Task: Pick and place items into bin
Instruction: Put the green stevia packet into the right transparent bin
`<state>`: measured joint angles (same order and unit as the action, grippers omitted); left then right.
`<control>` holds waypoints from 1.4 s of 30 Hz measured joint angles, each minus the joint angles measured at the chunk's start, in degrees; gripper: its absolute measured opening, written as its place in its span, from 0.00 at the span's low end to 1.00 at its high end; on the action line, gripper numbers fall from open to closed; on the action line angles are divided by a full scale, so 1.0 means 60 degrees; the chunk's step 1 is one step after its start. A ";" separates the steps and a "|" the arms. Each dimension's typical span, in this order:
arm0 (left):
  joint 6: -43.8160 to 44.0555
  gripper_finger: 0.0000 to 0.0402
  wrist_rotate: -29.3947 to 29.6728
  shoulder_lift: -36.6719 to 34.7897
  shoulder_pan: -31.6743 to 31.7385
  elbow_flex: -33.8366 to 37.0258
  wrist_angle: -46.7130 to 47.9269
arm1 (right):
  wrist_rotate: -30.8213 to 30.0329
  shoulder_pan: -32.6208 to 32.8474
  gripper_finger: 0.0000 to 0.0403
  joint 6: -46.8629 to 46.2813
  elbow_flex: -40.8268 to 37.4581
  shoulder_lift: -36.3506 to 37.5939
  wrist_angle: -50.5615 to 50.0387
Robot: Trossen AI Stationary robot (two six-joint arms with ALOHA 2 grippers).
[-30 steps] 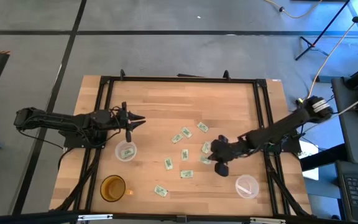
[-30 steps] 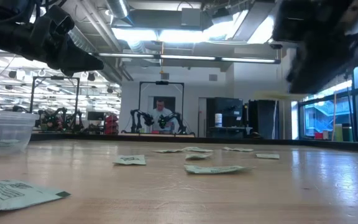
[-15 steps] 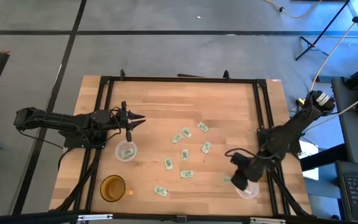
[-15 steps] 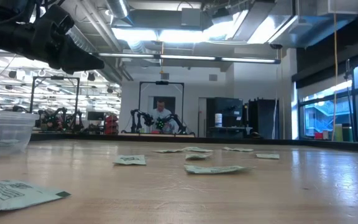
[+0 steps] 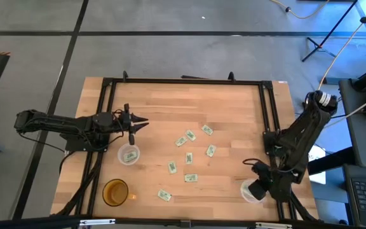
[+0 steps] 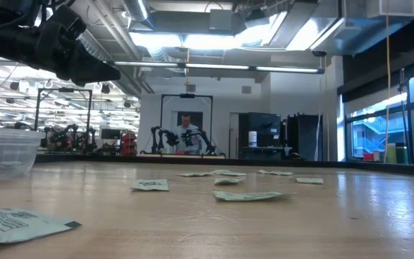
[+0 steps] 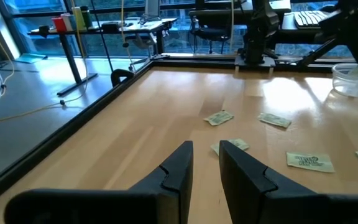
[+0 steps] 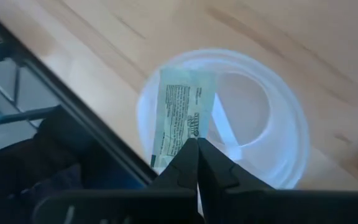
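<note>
Wood tabletop is filling my screens, and I am working outward from the right gripper point(image 8: 197, 146), which is hanging directly over the clear cup point(image 8: 278, 118) at the table's near right corner. Its fingers are pinched together on one end of a packet point(image 8: 182, 118), and the packet's long axis is running straight out from the fingertips, its free end reaching across the cup's mouth. That is the relation I am watching: packet above cup, so I judge that a plain release should drop it in (it is light and may flutter).

Further out, loose packets point(image 5: 189, 158) are lying scattered flat across the middle of the table, well apart from this gripper. Another clear cup point(image 5: 129, 154) and an amber cup point(image 5: 115, 191) are sitting on the left side.

Beyond them, the left gripper point(image 5: 142, 123) is hovering just past that clear cup, fingers slightly apart and holding nothing. It is nearer the scattered packets than my right arm is.
</note>
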<state>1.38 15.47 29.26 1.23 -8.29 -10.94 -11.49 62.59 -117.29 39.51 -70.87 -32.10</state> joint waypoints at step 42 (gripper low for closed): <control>0.0140 0.18 0.0571 0.0000 0.0004 0.0004 0.0004 | 0.0581 -0.0894 0.16 0.1035 0.3781 -0.1030 -0.5633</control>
<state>2.22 18.90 29.26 1.26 -8.27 -10.92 -8.01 57.22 -111.08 62.19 -77.05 -65.90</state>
